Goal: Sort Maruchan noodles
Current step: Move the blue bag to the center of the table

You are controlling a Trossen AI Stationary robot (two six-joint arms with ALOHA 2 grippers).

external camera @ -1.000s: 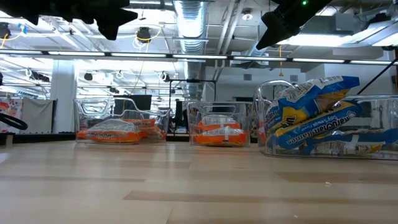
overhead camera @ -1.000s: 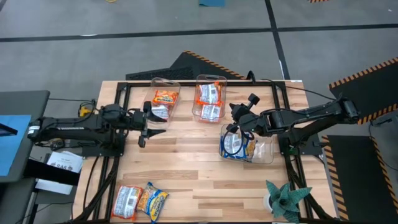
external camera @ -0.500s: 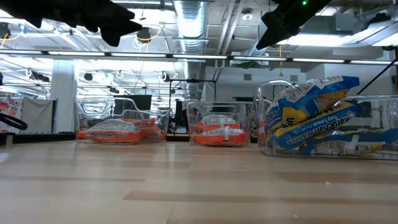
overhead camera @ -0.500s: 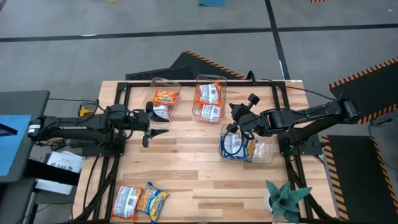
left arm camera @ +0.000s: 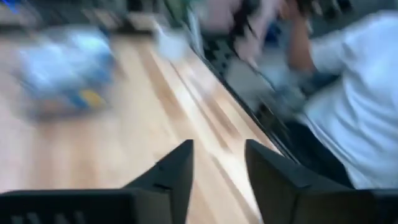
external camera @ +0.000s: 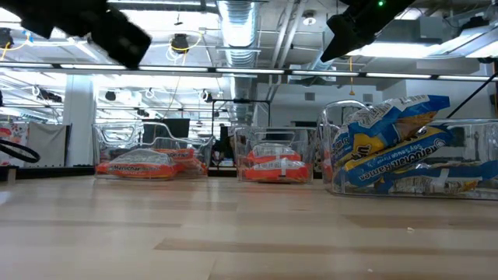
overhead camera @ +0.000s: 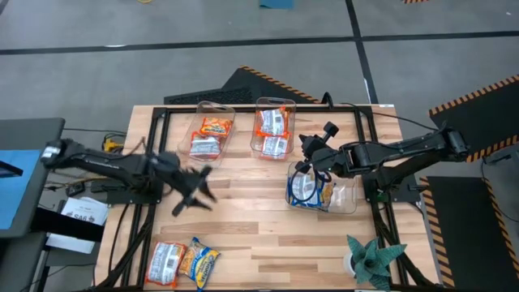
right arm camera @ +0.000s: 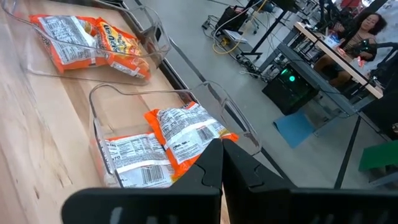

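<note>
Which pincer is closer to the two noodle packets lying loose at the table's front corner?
Left. The left pincer hangs over the table not far from the loose packets; the right pincer waits across the table by the blue-packet bin.

Bright overhead lighting (wrist view motion-blurred)

Matt wood table (overhead camera: pixel 251 211); clear glossy plastic bins (overhead camera: pixel 272 130); shiny packets (overhead camera: pixel 182 261).

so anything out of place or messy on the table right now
Two noodle packets, a silver-white one and a yellow one, lie loose at the table's front left corner, outside any bin. The blue packets sit crumpled and tilted in the right bin. Nothing is spilled.
</note>
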